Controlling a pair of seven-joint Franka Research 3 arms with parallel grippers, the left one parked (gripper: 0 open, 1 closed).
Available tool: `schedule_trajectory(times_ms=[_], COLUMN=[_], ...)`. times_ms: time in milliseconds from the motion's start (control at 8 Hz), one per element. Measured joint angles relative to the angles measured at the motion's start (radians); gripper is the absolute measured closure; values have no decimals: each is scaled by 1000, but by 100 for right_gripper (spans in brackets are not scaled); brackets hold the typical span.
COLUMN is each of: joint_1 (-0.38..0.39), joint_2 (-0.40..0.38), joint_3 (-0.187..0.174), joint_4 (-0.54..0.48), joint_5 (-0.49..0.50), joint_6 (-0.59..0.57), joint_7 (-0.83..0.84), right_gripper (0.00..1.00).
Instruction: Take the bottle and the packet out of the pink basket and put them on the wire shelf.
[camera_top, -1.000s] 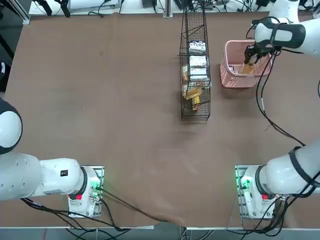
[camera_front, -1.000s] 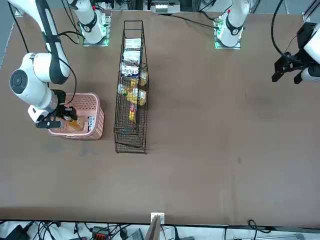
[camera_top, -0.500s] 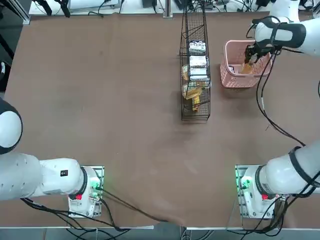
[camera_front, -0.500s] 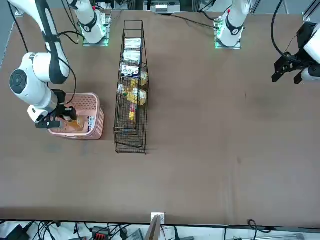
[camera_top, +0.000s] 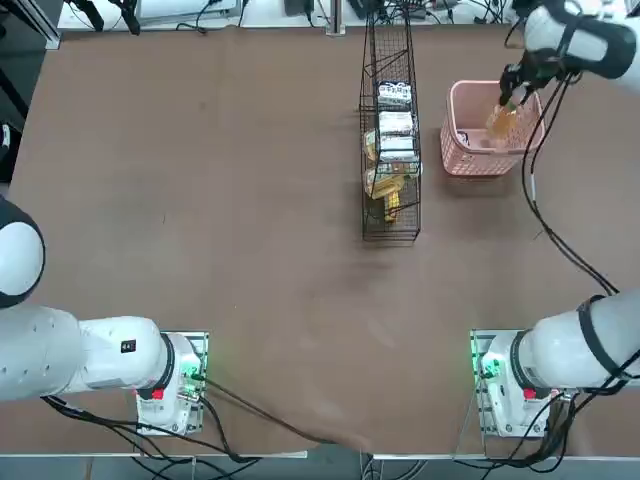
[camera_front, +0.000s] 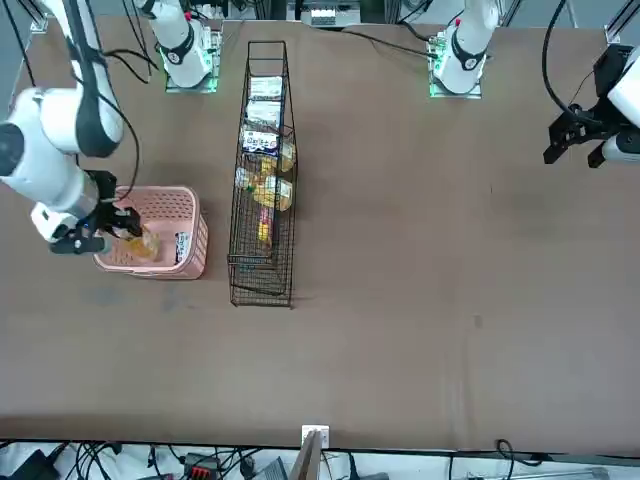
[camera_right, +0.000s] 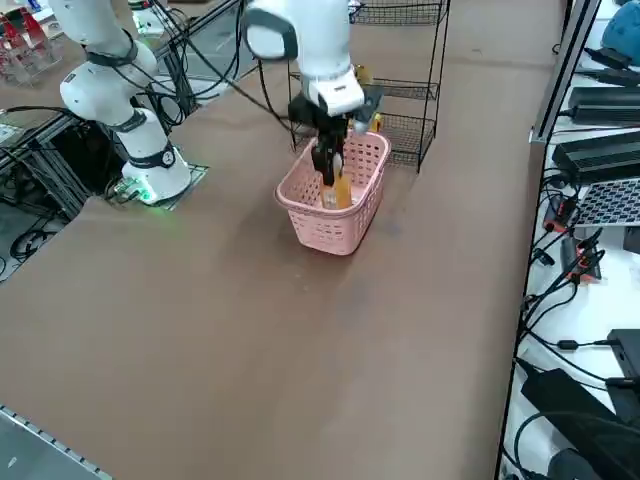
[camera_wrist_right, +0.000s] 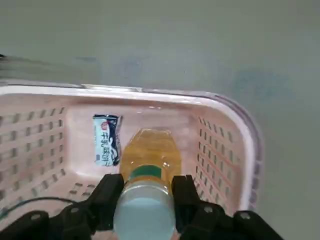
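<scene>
Slim bottle w/ amber-yellow contents and white cap (camera_wrist_right: 148, 200) hangs upright, neck clamped between the two black fingers of the right gripper (camera_wrist_right: 148, 192); fingers narrow, one on each side just below the cap. Bottle's body is raised inside the small pink plastic basket w/ lattice-hole sides (camera_wrist_right: 227, 135), base below rim height in the side view (camera_right: 334, 190), but above the basket floor, not resting on it. Top view puts bottle (camera_top: 502, 120) in the basket's right-hand part, gripper (camera_top: 508, 98) directly above it.

Small flat whitish packet w/ dark print (camera_wrist_right: 105, 139) lies flat on the basket floor, next to the lattice wall, apart from the bottle. In front view it shows at the basket end nearest the shelf (camera_front: 182, 246).

Basket (camera_top: 452, 150) sits on the brown tabletop (camera_top: 250, 200), just beside the long narrow black wire shelf of thin rods (camera_top: 389, 215), not touching. Shelf holds white packets (camera_top: 396, 123) and yellow packets (camera_top: 384, 185) along its middle; end nearer the robot bare.
</scene>
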Motion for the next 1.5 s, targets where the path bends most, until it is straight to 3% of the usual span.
schedule_trajectory(times_ms=[500,1500], joint_1=[16,30], joint_2=[-41,-1], joint_3=[13,15], joint_4=[266,425], joint_5=[21,435], joint_6=[-326,-344], joint_7=[-2,-82], right_gripper=[44,44])
